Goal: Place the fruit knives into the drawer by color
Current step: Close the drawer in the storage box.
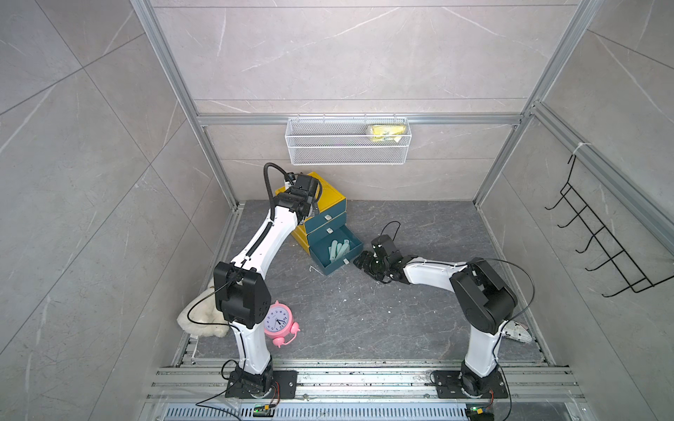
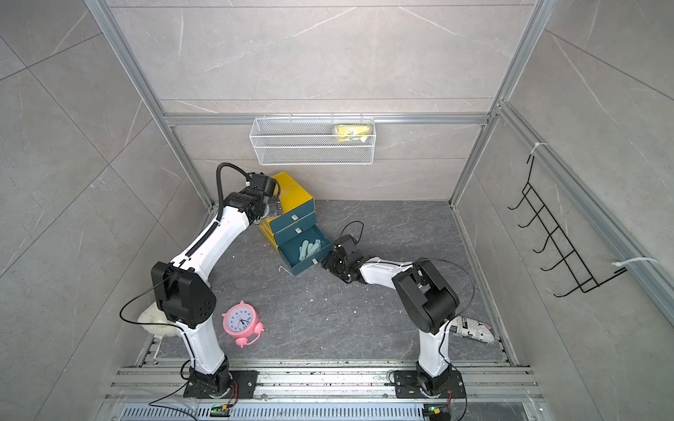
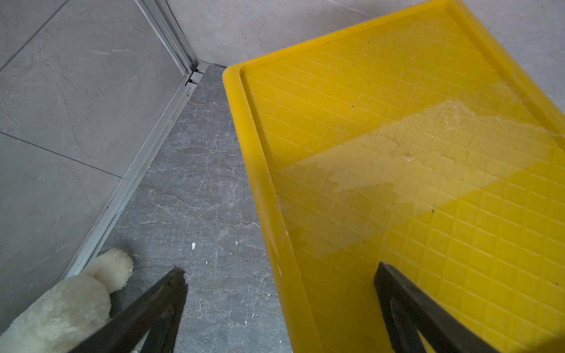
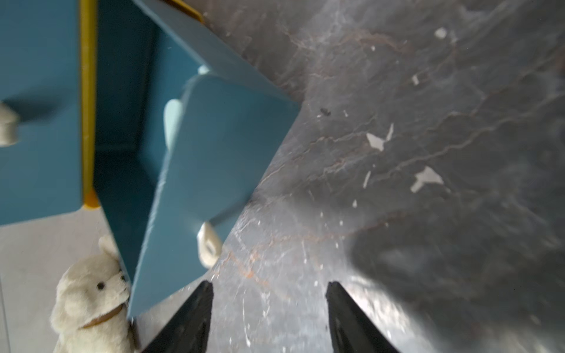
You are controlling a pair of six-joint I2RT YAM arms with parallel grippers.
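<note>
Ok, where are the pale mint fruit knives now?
In a top view, the mint knives lie inside the pulled-out bottom teal drawer of the yellow cabinet, near the right gripper.

Both top views look steeply down from high above the arm bases, sharing the whole grey marbled worktop [image 1: 364, 320]. The wrist views sit close: the left faces a yellow gridded plastic cabinet top [image 3: 397, 122] ahead of the left end effector [image 3: 279, 267], the right an open teal drawer [image 4: 214, 146] ahead of the right end effector [image 4: 269, 282].

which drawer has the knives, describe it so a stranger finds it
Find the yellow cabinet at the back of the floor, below the wire basket. Take its bottom drawer. Unlike the two shut drawers above, it is pulled out, with pale green knives inside.
</note>
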